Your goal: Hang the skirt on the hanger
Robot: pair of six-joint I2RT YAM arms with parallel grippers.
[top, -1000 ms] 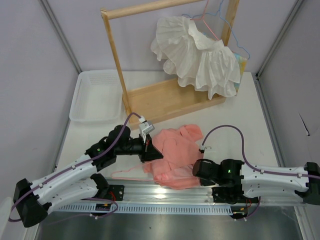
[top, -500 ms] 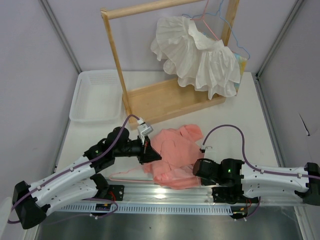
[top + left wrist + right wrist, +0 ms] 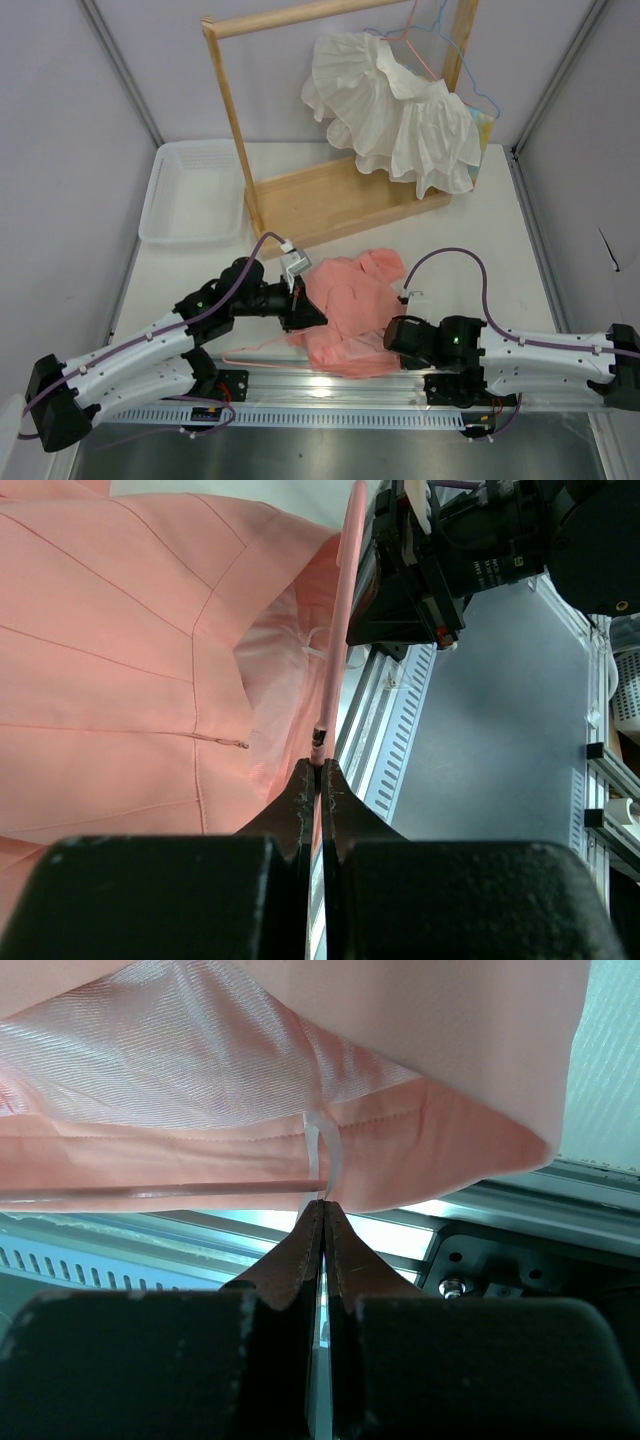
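At the near edge of the table (image 3: 480, 220) the skirt (image 3: 350, 300) lies crumpled. Left gripper (image 3: 318, 770) pinches the hanger (image 3: 338, 630) wire; right gripper (image 3: 322, 1210) pinches the skirt's thin white loop (image 3: 312, 1150). A sideways tug could slip that loop free, or the wire could snag cloth instead of threading through.

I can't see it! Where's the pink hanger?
Top view: the pink hanger lies near the table's front-left edge, one end in front of the skirt, pinched by the left gripper.
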